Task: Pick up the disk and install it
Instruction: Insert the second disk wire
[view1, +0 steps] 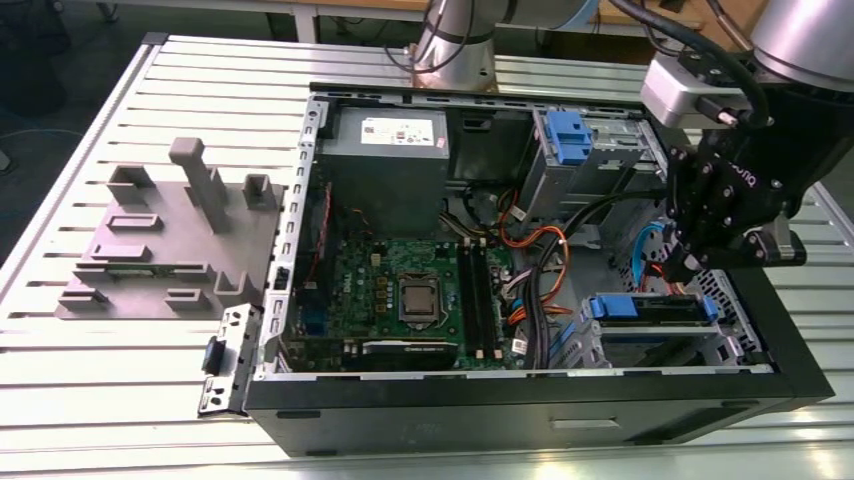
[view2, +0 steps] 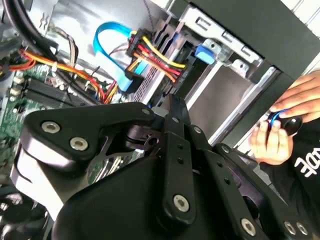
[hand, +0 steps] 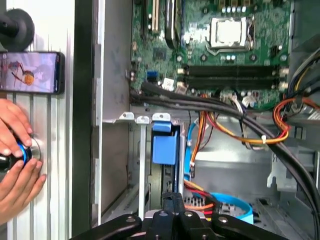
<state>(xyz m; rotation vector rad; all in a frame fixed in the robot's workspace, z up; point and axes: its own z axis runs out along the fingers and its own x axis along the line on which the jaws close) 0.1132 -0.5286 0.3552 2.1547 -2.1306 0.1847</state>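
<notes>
End effector (view1: 694, 262), fingers shut, poised above the disk (view1: 650, 308), which sits at five o'clock in the open computer case (view1: 287, 300), apparently seated in its drive bay, blue rail uppermost.

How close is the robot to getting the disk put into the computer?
Nearly there, it seems. The disk already sits in the drive bay at a corner of the open computer case, so the picking up looks done. The gripper hangs right over the disk, busy with fitting it. What is left is pushing it fully home, and I cannot tell if that has happened.
</notes>
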